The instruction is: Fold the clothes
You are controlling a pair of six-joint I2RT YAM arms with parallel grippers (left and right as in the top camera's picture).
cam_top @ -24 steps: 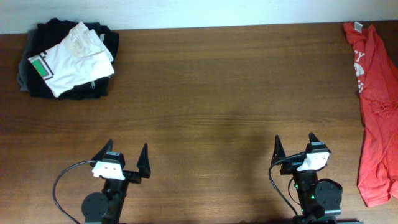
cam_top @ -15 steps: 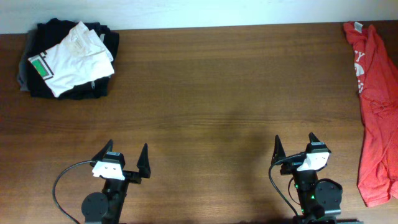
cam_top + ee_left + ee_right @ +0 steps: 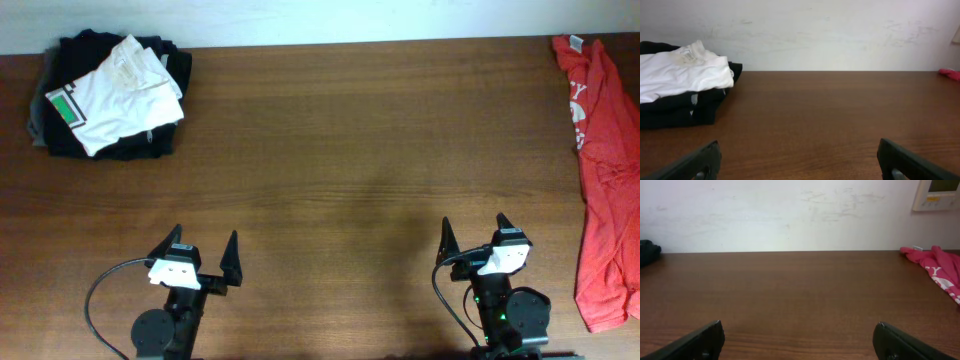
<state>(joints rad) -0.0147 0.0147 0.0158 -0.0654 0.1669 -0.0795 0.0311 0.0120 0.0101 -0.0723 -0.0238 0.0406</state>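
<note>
Cloth lies at two places on my table (image 3: 330,150). The red-orange T-shirt (image 3: 605,180) sprawls unfolded along the right edge, running from far to near, with white lettering showing near its far end. At far left a white garment (image 3: 120,90) with a green patch sits on top of black folded garments (image 3: 85,45). My left gripper (image 3: 204,240) and right gripper (image 3: 473,228) wait at the near edge, jaws spread wide, grasping nothing, well apart from any fabric

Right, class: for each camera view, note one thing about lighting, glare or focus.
Overhead: even light, sharp, T-shirt cropped at the right edge. Left wrist: white garment nearly washed out, near fingers soft. Right wrist: bright wall, faint sheen on the table.
</note>
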